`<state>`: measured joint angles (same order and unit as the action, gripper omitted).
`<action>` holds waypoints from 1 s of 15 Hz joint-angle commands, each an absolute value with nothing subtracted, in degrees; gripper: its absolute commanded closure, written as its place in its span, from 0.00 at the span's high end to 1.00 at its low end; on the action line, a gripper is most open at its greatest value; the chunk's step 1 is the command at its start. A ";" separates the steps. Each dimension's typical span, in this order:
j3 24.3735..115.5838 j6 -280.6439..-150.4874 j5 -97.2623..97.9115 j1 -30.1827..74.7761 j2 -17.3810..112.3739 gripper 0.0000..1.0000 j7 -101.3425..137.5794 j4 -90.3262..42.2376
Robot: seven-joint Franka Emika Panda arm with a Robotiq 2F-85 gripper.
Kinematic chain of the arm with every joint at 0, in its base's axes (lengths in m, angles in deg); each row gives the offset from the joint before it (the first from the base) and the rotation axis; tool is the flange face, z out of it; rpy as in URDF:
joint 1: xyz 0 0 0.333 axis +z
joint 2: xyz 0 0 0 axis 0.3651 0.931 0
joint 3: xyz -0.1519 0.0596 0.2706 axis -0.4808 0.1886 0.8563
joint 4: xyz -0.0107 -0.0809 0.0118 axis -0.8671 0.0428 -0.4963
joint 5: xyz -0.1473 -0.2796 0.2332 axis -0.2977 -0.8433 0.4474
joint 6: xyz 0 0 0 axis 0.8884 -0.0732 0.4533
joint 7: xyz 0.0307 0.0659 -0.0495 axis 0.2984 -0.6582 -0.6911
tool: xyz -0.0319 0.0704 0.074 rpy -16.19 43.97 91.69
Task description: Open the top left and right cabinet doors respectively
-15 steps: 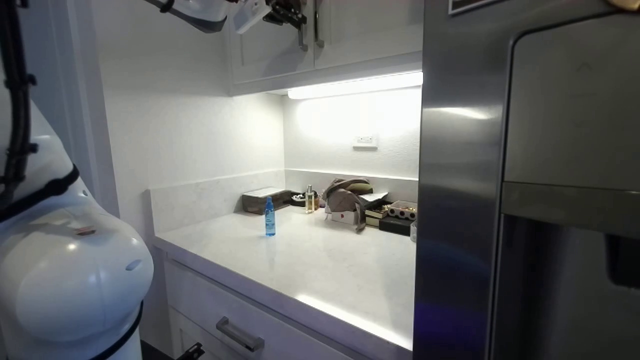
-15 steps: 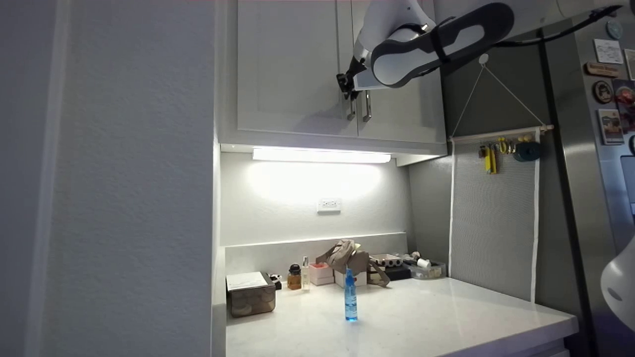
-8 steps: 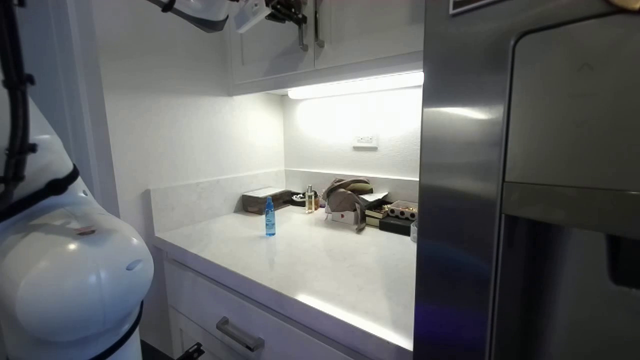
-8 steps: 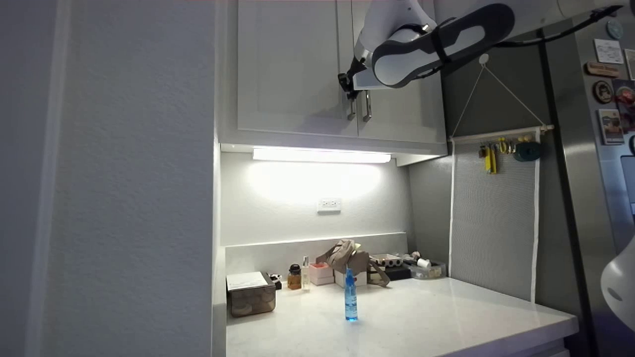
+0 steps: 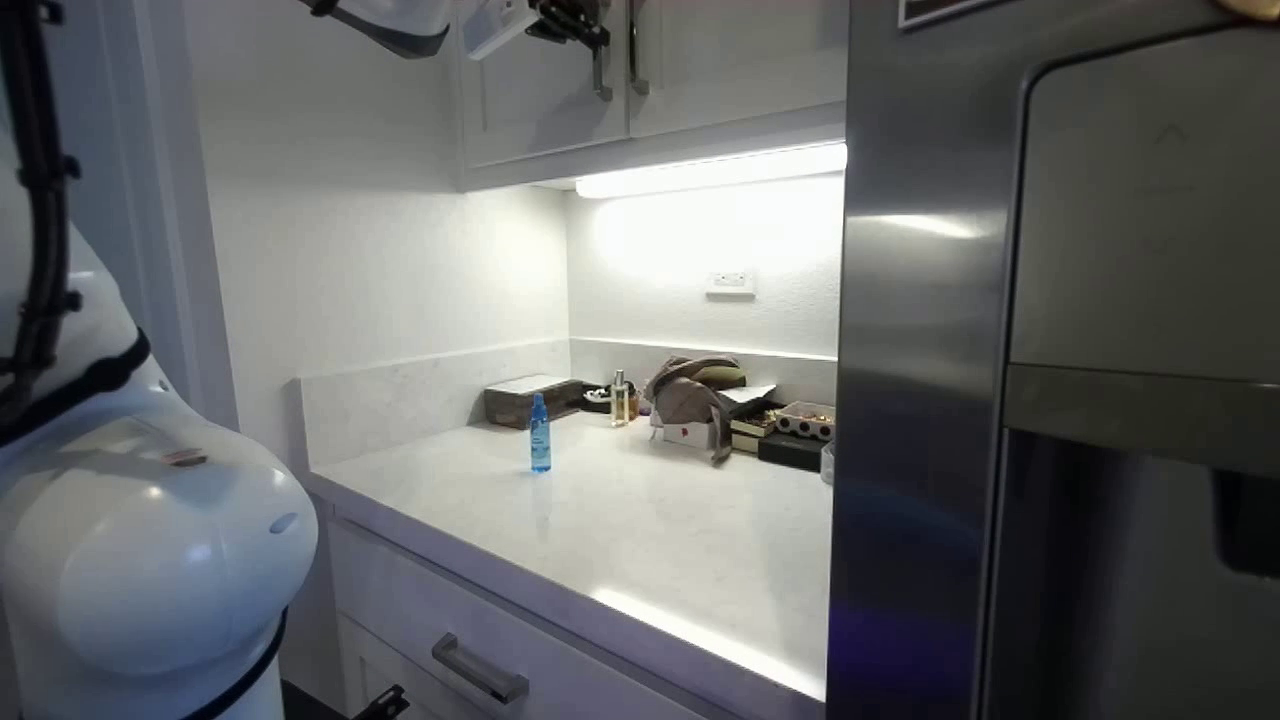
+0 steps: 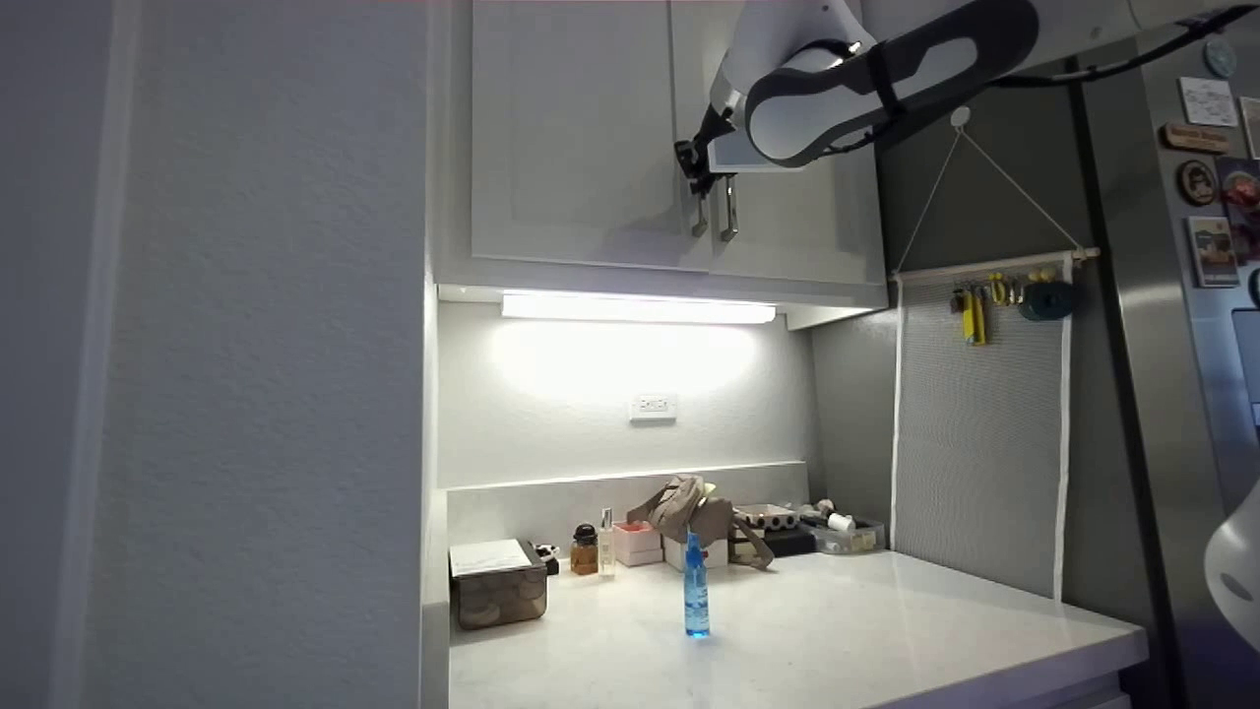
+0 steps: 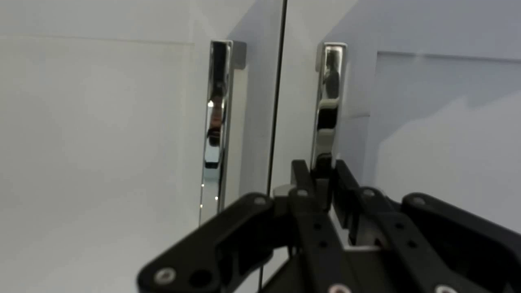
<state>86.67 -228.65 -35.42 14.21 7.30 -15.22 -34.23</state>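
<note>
Currently, gripper (image 7: 320,167) pinches the left handle (image 7: 329,97), one finger (image 7: 300,175) each side. That handle is on the left door (image 6: 581,128), up beside the right door (image 6: 822,212), both over the light bar (image 6: 638,309). Can't tell if the left one is ajar. The right handle (image 7: 215,122) stands just beside the left. Blue bottle (image 6: 696,591) upright on the counter (image 6: 837,630).
</note>
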 commanded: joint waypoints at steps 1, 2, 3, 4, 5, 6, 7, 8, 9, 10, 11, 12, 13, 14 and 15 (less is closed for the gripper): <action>85.33 -228.64 -31.34 16.54 1.88 0.05 -10.03 -40.43; 85.35 -228.49 -30.36 16.71 1.00 0.05 -8.86 -41.21; 85.42 -228.46 -29.44 16.79 -0.11 0.05 -7.78 -42.25; 85.61 -228.48 -28.58 16.70 -1.20 0.05 -6.80 -43.26; 85.76 -228.31 -27.55 16.71 -2.33 0.05 -5.60 -44.23; 85.84 -228.13 -26.50 16.85 -3.47 0.05 -4.50 -45.32; 86.04 -228.12 -25.50 16.74 -4.46 0.05 -3.60 -46.15; 86.30 -228.07 -24.62 16.63 -5.56 0.05 -2.85 -47.09; 86.42 -227.94 -23.61 16.67 -6.47 0.05 -1.87 -47.90; 86.56 -227.76 -22.74 16.79 -7.31 0.05 -0.96 -48.56; 86.66 -227.49 -21.83 17.02 -8.33 0.05 -0.21 -49.44; 86.81 -227.25 -21.00 17.16 -9.16 0.05 0.65 -50.04; 86.89 -226.66 -20.22 17.51 -10.04 0.05 1.70 -50.78; 87.05 -226.35 -19.52 17.66 -10.82 0.05 2.40 -51.28; 87.18 -226.17 -18.85 17.85 -11.69 0.05 3.24 -52.01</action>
<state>86.57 -229.08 -21.98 16.32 -6.87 -2.05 -45.72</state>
